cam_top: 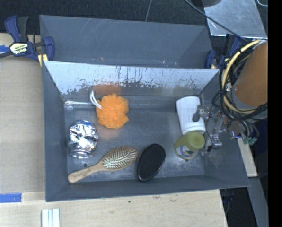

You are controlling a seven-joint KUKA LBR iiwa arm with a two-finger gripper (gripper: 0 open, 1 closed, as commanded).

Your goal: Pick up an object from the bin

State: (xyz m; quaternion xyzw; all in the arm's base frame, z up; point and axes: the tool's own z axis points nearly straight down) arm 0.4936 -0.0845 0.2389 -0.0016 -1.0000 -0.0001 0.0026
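End effector sits at four o'clock in the bin, just beside a green-lidded jar and a white cup — clenched or released, I cannot tell. I'd centre over the jar before descending, clear of the wall.

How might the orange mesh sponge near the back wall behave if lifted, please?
The orange mesh sponge looks fluffy, so it would probably squash and weigh little. Its ruffled surface should grip rather than slip. Its white loop might dangle.
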